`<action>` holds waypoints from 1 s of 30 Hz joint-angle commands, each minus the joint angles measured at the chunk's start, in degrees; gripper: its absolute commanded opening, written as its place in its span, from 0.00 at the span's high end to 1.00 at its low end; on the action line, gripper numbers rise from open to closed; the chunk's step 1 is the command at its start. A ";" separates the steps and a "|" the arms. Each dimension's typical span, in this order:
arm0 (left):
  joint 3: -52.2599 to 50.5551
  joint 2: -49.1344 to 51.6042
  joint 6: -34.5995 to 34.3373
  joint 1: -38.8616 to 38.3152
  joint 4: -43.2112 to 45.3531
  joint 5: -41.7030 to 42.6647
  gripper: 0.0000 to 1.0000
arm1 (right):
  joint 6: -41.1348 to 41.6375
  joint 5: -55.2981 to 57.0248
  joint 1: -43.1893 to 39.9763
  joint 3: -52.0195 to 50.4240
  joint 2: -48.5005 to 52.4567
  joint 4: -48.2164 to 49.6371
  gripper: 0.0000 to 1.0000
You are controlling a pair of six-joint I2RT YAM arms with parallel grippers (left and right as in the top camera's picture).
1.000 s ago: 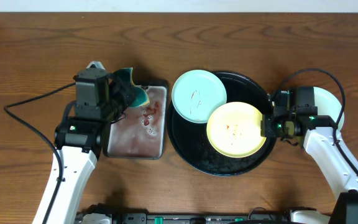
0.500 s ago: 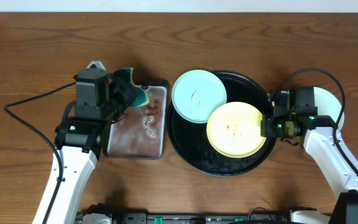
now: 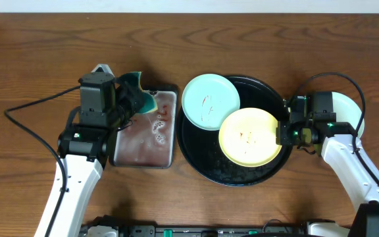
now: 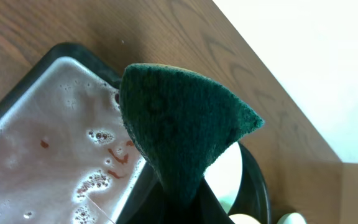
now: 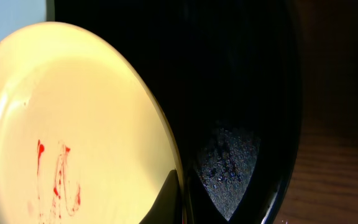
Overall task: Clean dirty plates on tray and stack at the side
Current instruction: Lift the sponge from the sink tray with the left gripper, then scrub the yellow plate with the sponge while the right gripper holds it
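Progress stands at roughly one plate of three, judged from the layout: a pale plate (image 3: pixel 346 108) lies on the counter (image 3: pixel 31 52) to the right of the tray (image 3: pixel 258 89), partly hidden behind the right arm, with no smear visible on the part that shows, and it reads as the start of the side stack. Two plates are outstanding. The yellow plate (image 3: pixel 249 137) sits inside the tray toward its right side and carries red streaks across its centre, clear in the right wrist view. The mint plate (image 3: pixel 209 100) rests on the tray's upper left rim, overhanging it and touching the yellow plate's edge, with a small red mark on its face. Neither has been wiped, and neither has left the tray. The right gripper (image 3: pixel 283 133) is at the yellow plate's right rim, arm reaching in from the right, low and pointing steeply down; its jaws read as clenched on that rim, one dark finger lying over the edge in the wrist view, the other on its outer side. The left gripper (image 3: pixel 129 102) hangs above the top edge of the metal pan (image 3: pixel 143 141), which holds foamy, red-flecked water; its jaws are clamped on a dark green sponge (image 4: pixel 179 130), folded to a point and clear of both the pan and the plates
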 commanded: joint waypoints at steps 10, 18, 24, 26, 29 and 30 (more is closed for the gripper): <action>0.17 8.39 26.91 -3.80 -9.42 -0.17 0.93 | -2.19 -0.31 1.25 -1.07 0.37 -5.38 0.99; 0.24 13.14 29.24 -11.50 -10.49 0.15 0.93 | -1.66 -0.72 4.98 -5.20 0.37 -3.76 0.99; 0.24 13.11 21.29 -23.41 -1.57 4.55 0.93 | -0.87 -0.68 6.58 -8.85 0.37 -0.24 0.99; 0.24 14.40 17.66 -27.23 2.38 4.55 0.93 | -0.85 -0.70 6.60 -9.44 0.37 0.35 0.99; 0.24 17.79 12.74 -32.65 8.57 4.55 0.93 | -0.85 -0.70 6.58 -9.66 0.37 0.70 0.99; 0.24 19.12 11.34 -34.14 10.38 4.55 0.93 | -0.85 -0.70 6.60 -9.66 0.37 0.79 0.99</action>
